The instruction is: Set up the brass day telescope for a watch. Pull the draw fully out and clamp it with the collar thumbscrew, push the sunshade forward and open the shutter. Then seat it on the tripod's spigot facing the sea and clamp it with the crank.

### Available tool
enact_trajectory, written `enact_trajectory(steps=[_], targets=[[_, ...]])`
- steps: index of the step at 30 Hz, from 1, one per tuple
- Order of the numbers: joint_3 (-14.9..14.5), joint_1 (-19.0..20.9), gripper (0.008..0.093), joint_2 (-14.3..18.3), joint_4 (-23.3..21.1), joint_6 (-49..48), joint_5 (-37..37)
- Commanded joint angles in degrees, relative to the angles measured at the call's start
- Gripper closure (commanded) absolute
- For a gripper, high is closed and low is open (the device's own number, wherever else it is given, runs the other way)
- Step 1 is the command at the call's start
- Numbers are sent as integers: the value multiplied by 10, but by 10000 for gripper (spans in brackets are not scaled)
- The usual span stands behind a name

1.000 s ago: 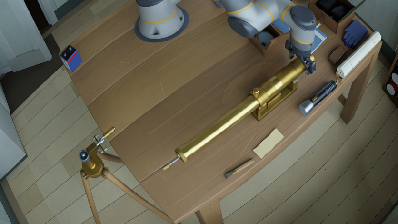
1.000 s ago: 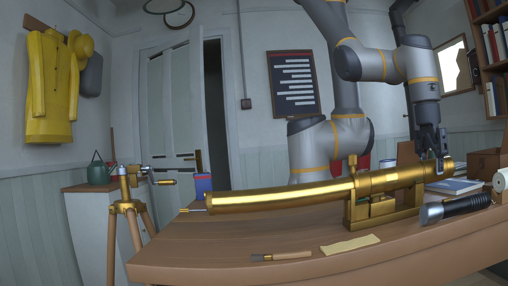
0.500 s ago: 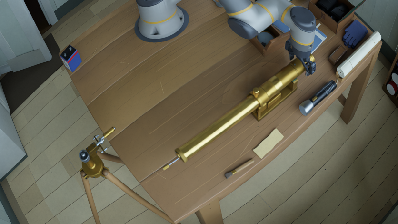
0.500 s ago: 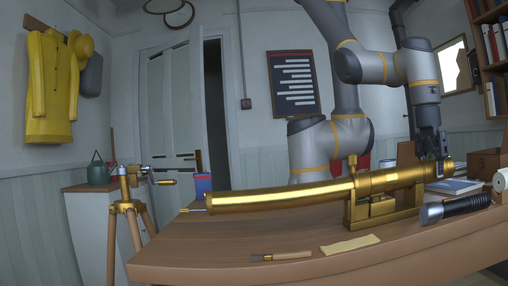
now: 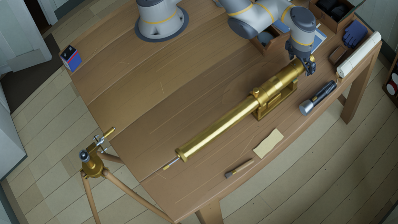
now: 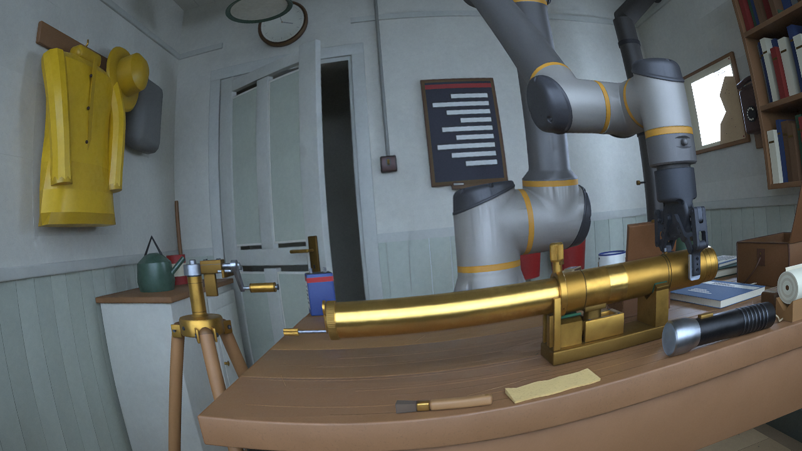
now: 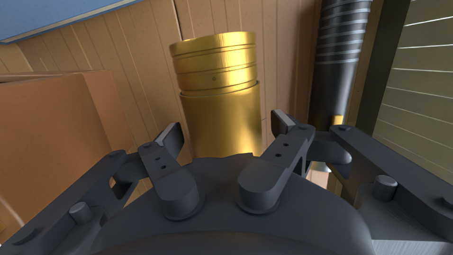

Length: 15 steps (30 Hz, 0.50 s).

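Note:
The draw's ringed eyepiece end (image 7: 215, 63) sticks a short way out of the brass telescope (image 5: 239, 111) at its right end. My gripper (image 5: 306, 65) (image 6: 685, 247) (image 7: 221, 127) hangs straight down over that end, open and empty, its fingers astride the tube just behind the ringed part. The telescope lies across the table on a brass cradle (image 5: 275, 101) (image 6: 600, 331). The collar thumbscrew (image 5: 255, 91) (image 6: 556, 252) stands upright at mid-length. The tripod (image 5: 93, 164) (image 6: 199, 325) stands off the table's left corner, its crank (image 5: 107, 133) (image 6: 247, 286) pointing toward the table.
A wooden box (image 7: 57, 142) stands close behind the gripper. A black torch (image 5: 318, 97) (image 6: 715, 328) lies right of the cradle, a paper roll (image 5: 359, 54) and blue book (image 6: 718, 291) beyond it. A cloth (image 5: 268, 143) and brush (image 5: 239, 168) lie near the front edge.

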Motion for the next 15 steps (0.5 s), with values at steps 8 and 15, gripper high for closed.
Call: enact_trajectory(steps=[8,15], targets=[[0,0,134,0,0,0,0],[0,0,274,0,0,0,0]])
